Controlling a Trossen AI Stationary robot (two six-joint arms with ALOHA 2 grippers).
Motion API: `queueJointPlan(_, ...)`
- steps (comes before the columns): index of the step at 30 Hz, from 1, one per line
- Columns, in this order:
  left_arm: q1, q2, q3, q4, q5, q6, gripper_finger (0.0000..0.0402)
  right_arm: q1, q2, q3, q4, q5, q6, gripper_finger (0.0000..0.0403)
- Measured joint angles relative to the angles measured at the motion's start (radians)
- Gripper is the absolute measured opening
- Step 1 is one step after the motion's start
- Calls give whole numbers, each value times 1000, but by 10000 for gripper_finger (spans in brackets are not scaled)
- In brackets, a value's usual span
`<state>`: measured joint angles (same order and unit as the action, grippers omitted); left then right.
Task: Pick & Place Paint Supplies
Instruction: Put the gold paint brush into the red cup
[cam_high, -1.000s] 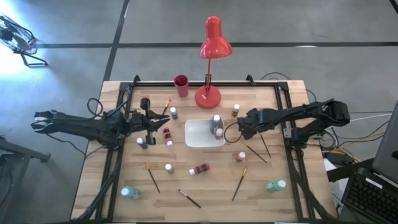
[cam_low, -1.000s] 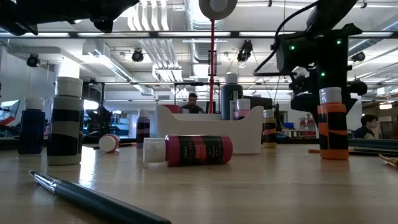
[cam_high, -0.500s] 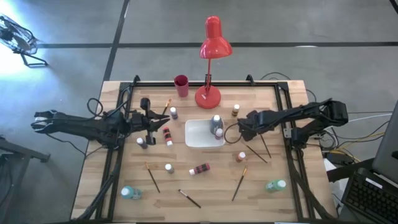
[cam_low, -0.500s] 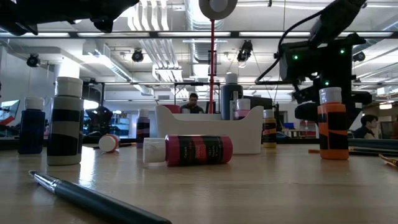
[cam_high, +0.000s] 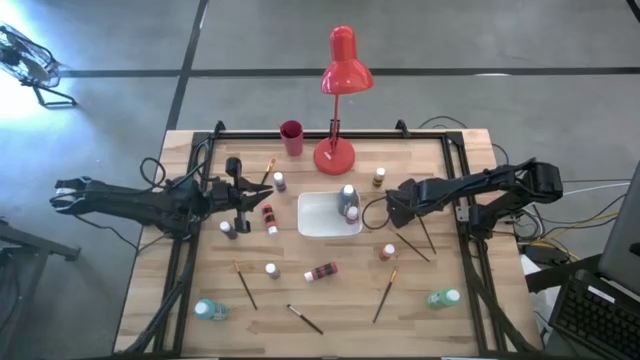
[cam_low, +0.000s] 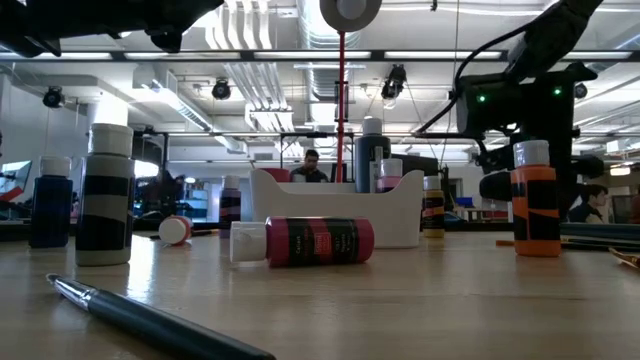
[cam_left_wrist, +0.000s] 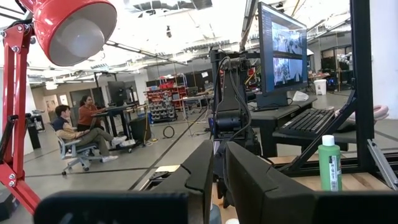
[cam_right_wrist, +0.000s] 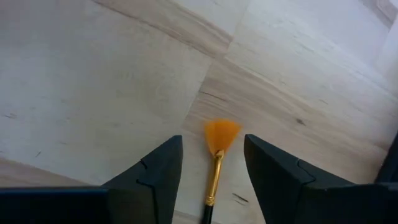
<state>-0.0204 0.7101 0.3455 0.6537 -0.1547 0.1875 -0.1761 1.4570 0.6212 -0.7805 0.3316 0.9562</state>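
Left end effector (cam_high: 240, 208) parked centre-left, fingers slightly apart, empty | Right end effector (cam_right_wrist: 210, 163) centre-right of table (cam_high: 420, 320), fingers apart, straddling orange-tipped brush (cam_right_wrist: 216, 155) lying flat | Step: brush pickup | Next: I'd descend, then close.

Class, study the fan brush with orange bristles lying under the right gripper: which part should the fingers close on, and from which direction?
Grip the thin handle just behind the gold ferrule of the fan brush, coming straight down from above. It lies flat on the table, so only its two long sides are free; the right gripper already straddles them, open.
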Motion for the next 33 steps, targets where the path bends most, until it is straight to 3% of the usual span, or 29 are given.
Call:
queueJointPlan(16, 1, 0, 0, 0, 0, 0, 51, -12, 0, -50, 51, 45, 9, 76)
queueJointPlan(23, 0, 0, 0, 0, 0, 0, 51, -12, 1, -52, 48, 49, 4, 16)
queueJointPlan(33, 0, 0, 0, 0, 0, 6, 51, -14, -112, -12, -61, 43, -11, 8)
